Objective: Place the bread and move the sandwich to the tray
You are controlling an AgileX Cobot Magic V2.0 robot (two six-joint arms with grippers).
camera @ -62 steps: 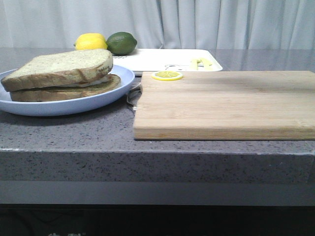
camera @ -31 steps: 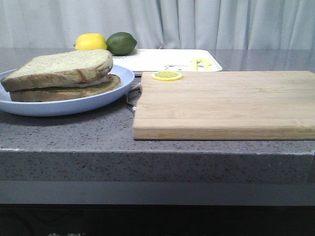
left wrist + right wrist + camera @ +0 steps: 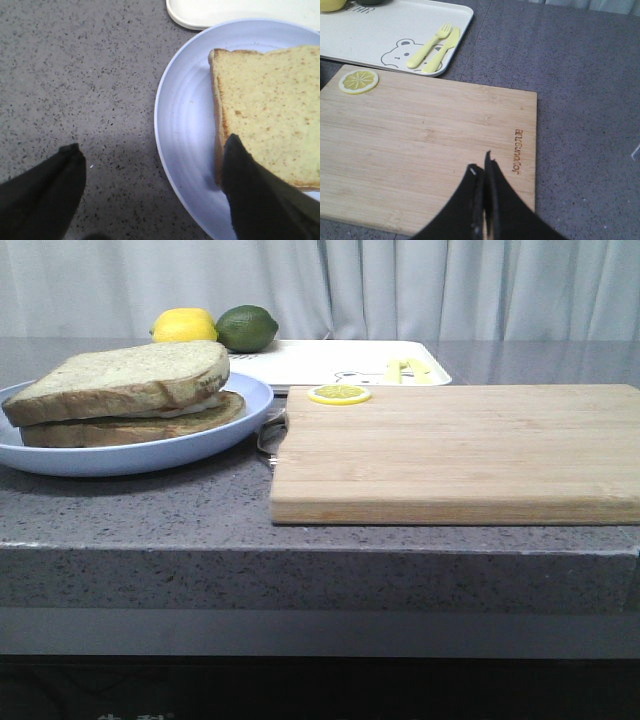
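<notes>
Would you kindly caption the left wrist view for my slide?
Open left gripper straddling the plate rim beside the bread, tray corner beyond.

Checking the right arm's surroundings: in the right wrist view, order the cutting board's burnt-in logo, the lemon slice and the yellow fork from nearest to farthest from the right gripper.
1. Burnt-in logo, on the cutting board just beside the right gripper.
2. Lemon slice, on the board's far corner.
3. Yellow fork, beyond the board, on the tray.

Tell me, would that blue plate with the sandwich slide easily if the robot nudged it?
Probably. The plate looks smooth and glazed, resting on a polished stone counter. The sandwich adds some weight, but its top slice sits loose and might shift.
</notes>
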